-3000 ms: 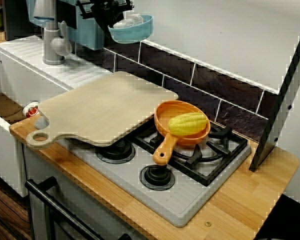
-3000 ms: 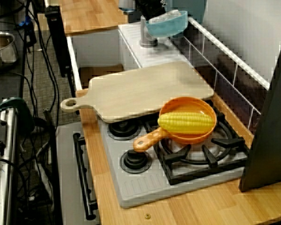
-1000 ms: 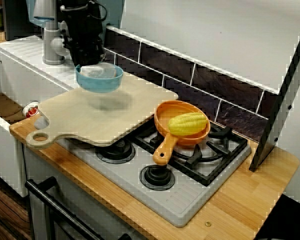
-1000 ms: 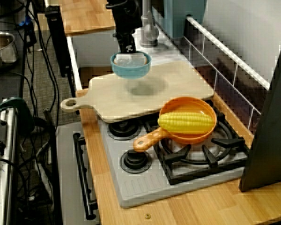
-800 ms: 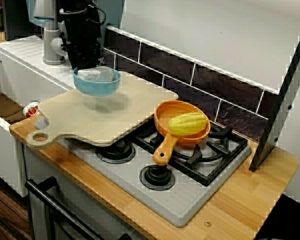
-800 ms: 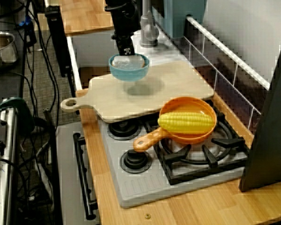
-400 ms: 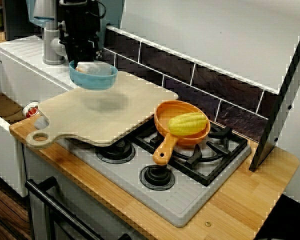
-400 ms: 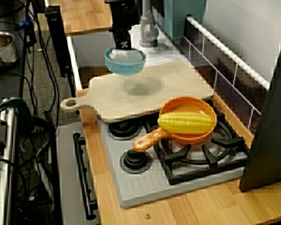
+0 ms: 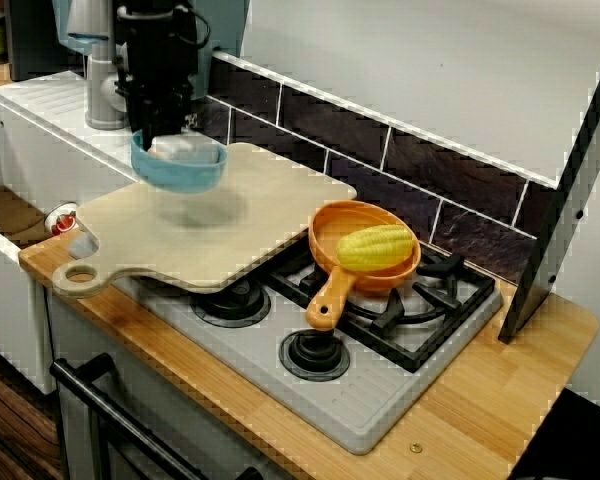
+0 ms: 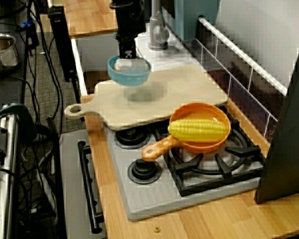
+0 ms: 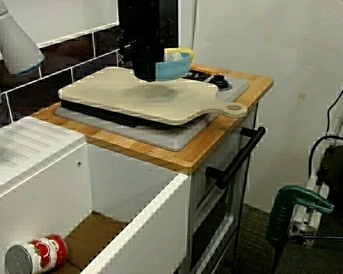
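Blue bowl (image 9: 180, 167) hangs clamped by its rim in the pincer (image 9: 157, 141) above the cutting board (image 9: 255, 225).

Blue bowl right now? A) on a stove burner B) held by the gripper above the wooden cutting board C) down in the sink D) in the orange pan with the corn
B: the black gripper is clamped on the rim of the small blue bowl, which hangs clear of the pale wooden cutting board, its shadow below.
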Motion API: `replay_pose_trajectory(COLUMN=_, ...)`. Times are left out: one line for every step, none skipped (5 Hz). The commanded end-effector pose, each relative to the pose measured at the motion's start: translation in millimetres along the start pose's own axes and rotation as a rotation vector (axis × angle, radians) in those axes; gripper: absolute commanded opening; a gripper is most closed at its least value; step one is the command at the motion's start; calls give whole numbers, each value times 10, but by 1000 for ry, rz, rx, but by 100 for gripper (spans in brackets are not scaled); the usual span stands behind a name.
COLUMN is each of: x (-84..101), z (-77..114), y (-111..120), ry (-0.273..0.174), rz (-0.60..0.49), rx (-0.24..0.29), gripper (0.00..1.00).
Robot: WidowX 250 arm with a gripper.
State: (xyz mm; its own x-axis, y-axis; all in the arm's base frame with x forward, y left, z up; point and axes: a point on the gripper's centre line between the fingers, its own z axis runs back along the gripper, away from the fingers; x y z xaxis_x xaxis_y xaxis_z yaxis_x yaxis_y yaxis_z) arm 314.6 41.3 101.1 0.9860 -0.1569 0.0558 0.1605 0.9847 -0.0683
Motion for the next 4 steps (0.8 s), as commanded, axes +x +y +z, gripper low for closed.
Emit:
replay_pose_trajectory(x=-48, z=80, y=-4, ry=-77, rz=-20, rx=50, gripper=0)
replay_pose_trajectory(x=-42, z=50, y=5, ry=-87, rz=-8, rx=45, gripper=0)
replay_pose_trajectory(x=-20, z=47, y=33, ry=-97, rz=20, rx=41, gripper=100)
replay_pose_trajectory(x=-12, z=42, y=51, ry=-99, rz=24, rx=33, gripper=100)
